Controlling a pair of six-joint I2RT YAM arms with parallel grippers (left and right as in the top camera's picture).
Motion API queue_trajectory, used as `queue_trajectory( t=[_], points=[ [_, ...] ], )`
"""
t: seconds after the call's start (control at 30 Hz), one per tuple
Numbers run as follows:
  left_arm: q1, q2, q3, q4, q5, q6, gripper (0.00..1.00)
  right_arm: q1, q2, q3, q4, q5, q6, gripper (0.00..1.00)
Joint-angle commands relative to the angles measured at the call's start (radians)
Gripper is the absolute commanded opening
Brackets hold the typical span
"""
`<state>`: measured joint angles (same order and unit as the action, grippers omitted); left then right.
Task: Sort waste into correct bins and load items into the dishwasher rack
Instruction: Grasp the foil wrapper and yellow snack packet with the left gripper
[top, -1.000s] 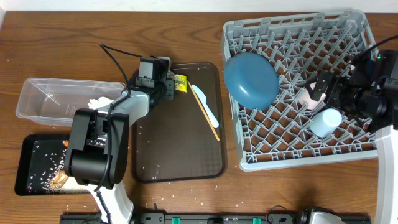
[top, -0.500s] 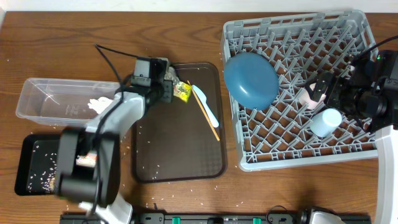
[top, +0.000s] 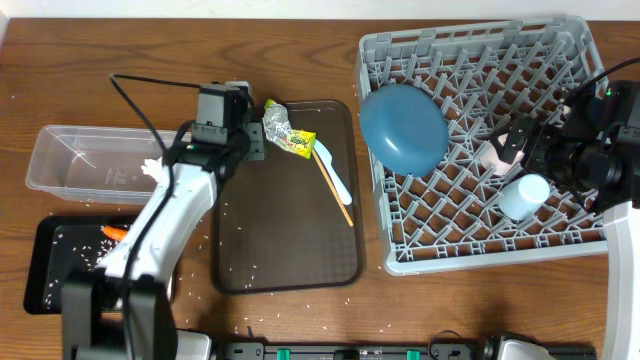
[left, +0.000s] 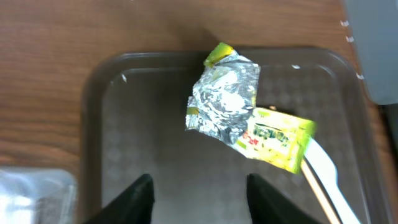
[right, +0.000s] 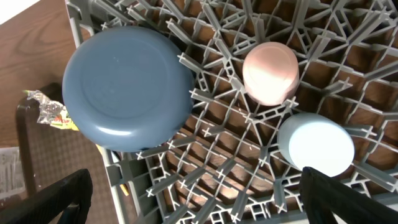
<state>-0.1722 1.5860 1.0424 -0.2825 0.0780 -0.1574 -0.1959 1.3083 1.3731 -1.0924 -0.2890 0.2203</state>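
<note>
Overhead: left arm reaches to the brown tray (top: 290, 240); right arm sits over the rack (top: 560, 40) at the desk's right edge.
Left end effector (left: 200, 200): fingers apart, nothing between them, hanging just short of the wrapper.
Wrapper (left: 249, 118): crumpled silver and yellow-green, loose at the brown tray's far edge, one end over the utensil (left: 323, 168).
Right end effector (right: 199, 205): spread wide, empty, above the rack.
Rack load: plate (right: 127, 87), pink cup (right: 270, 73), blue cup (right: 316, 144).
Bins: tub (top: 60, 150) at the left edge holds tissue (top: 155, 168); black tray (top: 45, 240) near the near-left corner holds rice and a carrot (top: 115, 232).
</note>
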Motion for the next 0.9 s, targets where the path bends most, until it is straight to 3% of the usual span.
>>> queue_trajectory(
  t=[0.0,0.17,0.87],
  points=[
    [0.003,0.107,-0.005,0.047,-0.006,-0.149,0.58,0.014,-0.001,0.005,-0.008,-0.007,0.011,0.99],
    [0.003,0.241,-0.005,0.192,0.090,-0.158,0.65,0.014,-0.001,0.005,-0.011,-0.007,0.011,0.99],
    [0.002,0.376,-0.004,0.341,0.153,-0.164,0.63,0.014,-0.001,0.005,-0.026,-0.007,0.011,0.99]
  ],
)
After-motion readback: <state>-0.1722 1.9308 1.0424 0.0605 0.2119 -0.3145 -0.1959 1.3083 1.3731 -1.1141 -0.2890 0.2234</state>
